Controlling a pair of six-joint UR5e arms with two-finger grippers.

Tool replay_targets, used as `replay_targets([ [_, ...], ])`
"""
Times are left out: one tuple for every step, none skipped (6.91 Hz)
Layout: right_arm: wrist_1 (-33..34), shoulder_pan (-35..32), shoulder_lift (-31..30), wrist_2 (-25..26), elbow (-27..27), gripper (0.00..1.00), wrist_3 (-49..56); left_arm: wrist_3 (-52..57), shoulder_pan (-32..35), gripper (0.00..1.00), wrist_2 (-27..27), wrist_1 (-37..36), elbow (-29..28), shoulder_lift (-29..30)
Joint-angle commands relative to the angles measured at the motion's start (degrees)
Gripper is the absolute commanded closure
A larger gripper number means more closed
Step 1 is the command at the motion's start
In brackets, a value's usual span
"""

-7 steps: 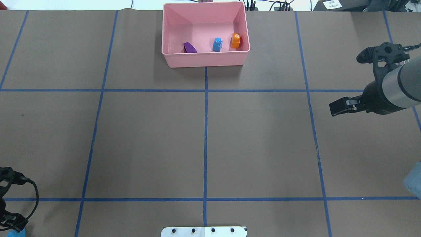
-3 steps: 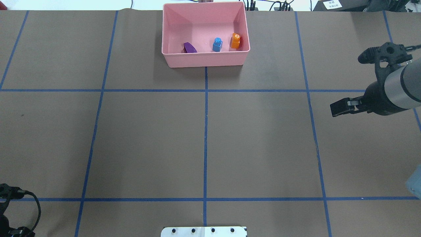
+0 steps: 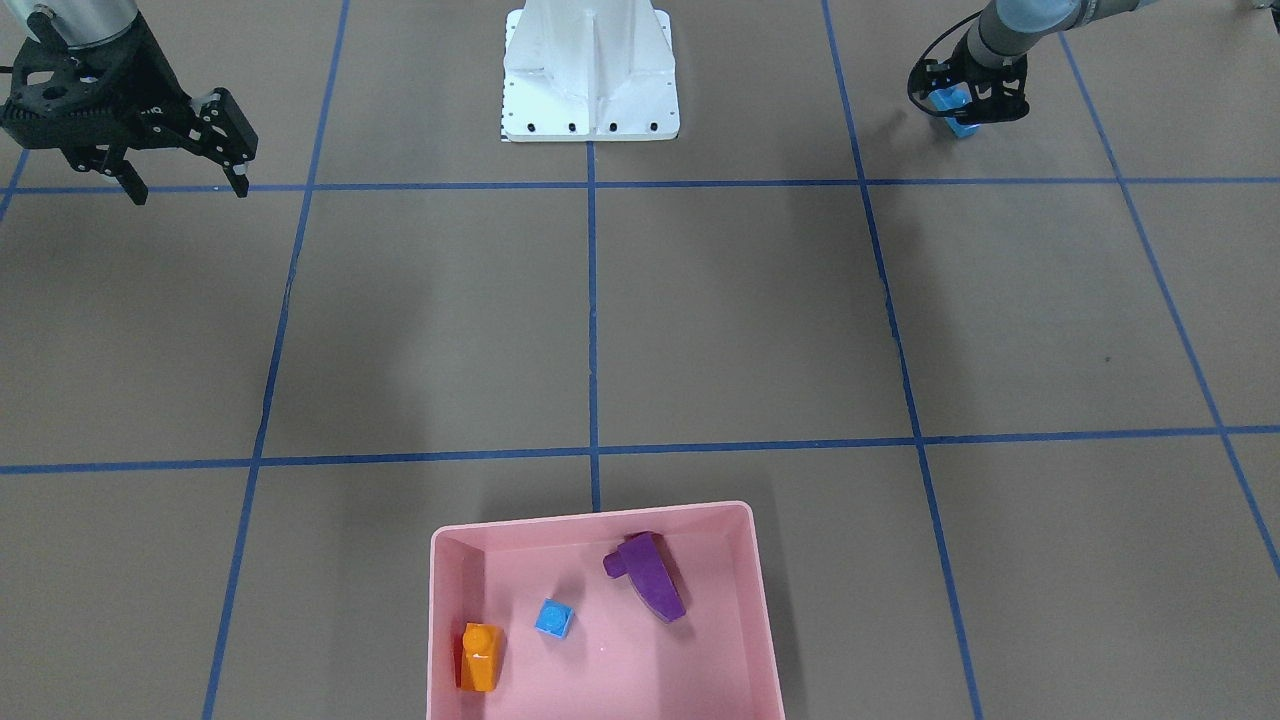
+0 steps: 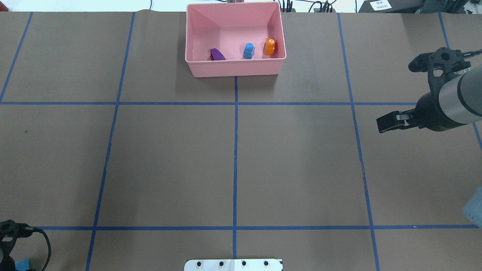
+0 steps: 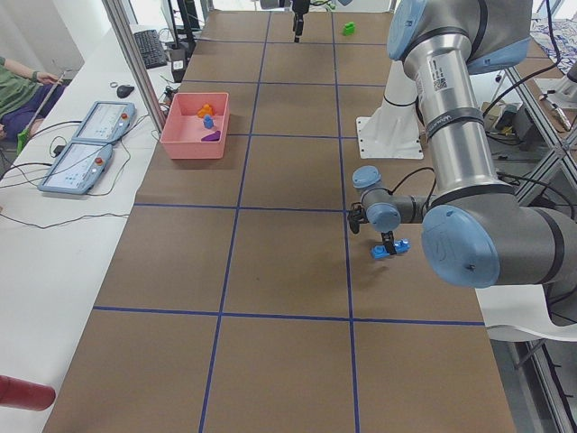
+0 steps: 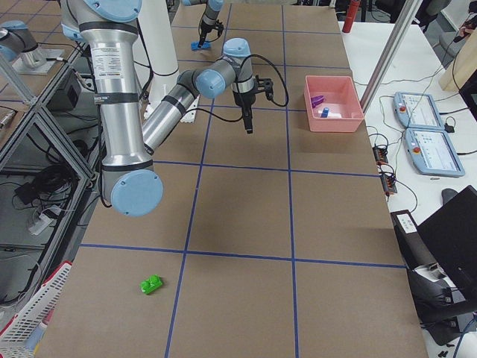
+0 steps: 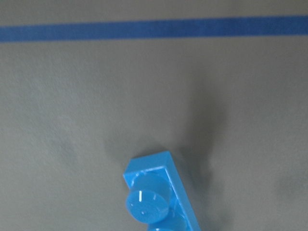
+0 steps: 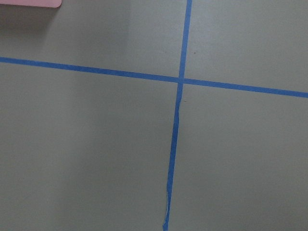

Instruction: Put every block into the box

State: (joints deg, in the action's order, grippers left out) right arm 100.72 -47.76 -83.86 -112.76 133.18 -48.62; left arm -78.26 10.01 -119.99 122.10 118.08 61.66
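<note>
Left gripper (image 3: 966, 108) has dropped over the long blue block (image 3: 961, 127); it is still open and not yet gripping it

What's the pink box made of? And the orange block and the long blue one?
The shallow pink rectangular box looks like smooth moulded plastic: one even colour, rounded corners, soft sheen. The small orange studded block looks like hard glossy plastic, with a bright glint on top. The long blue studded block seems the same: white highlights on its round stud.
</note>
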Motion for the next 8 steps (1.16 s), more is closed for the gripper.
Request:
replay_targets([
  [0.0,0.0,0.2,0.0,0.0,0.01,-0.1,0.3,-1.4,0.41,0.0,0.5,-0.5,0.0],
  [0.0,0.0,0.3,0.0,0.0,0.01,-0.1,0.3,-1.7,0.41,0.0,0.5,-0.5,0.0],
  [0.0,0.0,0.4,0.0,0.0,0.01,-0.1,0.3,-1.8,0.41,0.0,0.5,-0.5,0.0],
  [0.0,0.0,0.4,0.0,0.0,0.01,-0.1,0.3,-1.9,0.41,0.0,0.5,-0.6,-0.1],
  [0.0,0.0,0.4,0.0,0.0,0.01,-0.1,0.3,-1.9,0.41,0.0,0.5,-0.6,-0.1],
  [0.0,0.0,0.4,0.0,0.0,0.01,-0.1,0.3,-1.9,0.57,0.0,0.5,-0.5,-0.1],
  [0.0,0.0,0.4,0.0,0.1,0.01,-0.1,0.3,-1.9,0.85,0.0,0.6,-0.3,-0.3],
  [0.0,0.0,0.4,0.0,0.1,0.01,-0.1,0.3,-1.8,1.00,0.0,0.6,-0.1,-0.3],
])
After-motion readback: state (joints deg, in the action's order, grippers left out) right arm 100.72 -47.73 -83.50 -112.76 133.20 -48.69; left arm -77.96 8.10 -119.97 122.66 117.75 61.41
